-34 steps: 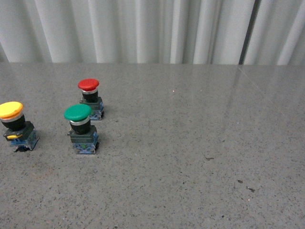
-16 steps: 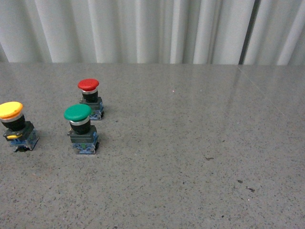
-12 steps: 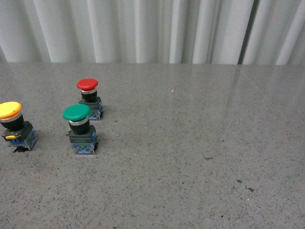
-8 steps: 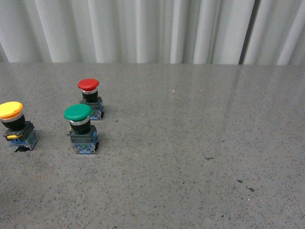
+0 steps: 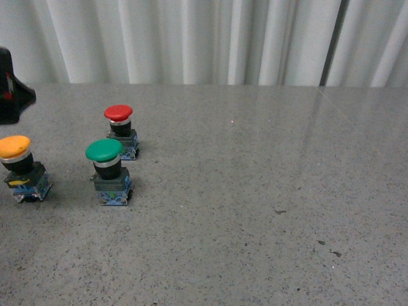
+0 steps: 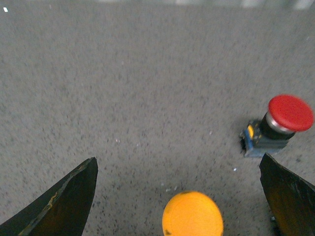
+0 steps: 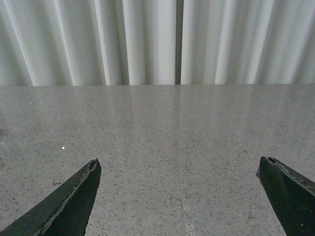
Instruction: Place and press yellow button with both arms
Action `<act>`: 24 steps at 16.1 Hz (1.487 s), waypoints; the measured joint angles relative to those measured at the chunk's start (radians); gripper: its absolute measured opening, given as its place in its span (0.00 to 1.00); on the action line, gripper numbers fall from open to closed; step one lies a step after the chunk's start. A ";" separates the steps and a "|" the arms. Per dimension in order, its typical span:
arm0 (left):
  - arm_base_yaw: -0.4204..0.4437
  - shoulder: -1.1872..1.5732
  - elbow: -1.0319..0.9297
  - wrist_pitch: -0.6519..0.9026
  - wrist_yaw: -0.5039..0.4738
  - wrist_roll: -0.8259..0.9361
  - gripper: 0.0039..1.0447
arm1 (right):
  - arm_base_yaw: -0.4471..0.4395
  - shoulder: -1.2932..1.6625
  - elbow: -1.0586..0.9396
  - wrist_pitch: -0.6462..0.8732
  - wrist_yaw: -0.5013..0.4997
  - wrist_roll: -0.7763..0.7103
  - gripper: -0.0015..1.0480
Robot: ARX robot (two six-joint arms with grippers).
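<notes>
I have my left gripper spread wide, the yellow button centred beneath it. My right gripper gapes above the table.

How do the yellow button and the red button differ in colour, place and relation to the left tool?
Colour: the yellow button has a yellow cap; the red button a red one.
Place: in the front view the yellow button stands nearer and further left than the red button.
Tool: the yellow button lies between the fingers of the open left tool; the red button sits beyond one finger.
Both stand upright, mushroom-capped, on blue bases.
</notes>
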 joint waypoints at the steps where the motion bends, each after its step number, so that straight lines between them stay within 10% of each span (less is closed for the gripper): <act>1: -0.001 0.035 0.000 0.005 -0.001 -0.001 0.94 | 0.000 0.000 0.000 0.000 0.000 0.000 0.94; 10: 0.002 0.124 -0.027 0.045 0.052 -0.027 0.94 | 0.000 0.000 0.000 0.000 0.000 0.000 0.94; 16: 0.003 0.093 -0.034 0.015 0.032 -0.010 0.34 | 0.000 0.000 0.000 0.000 0.000 0.000 0.94; 24: -0.280 -0.083 0.242 -0.098 -0.065 -0.024 0.32 | 0.000 0.000 0.000 0.000 0.000 0.000 0.94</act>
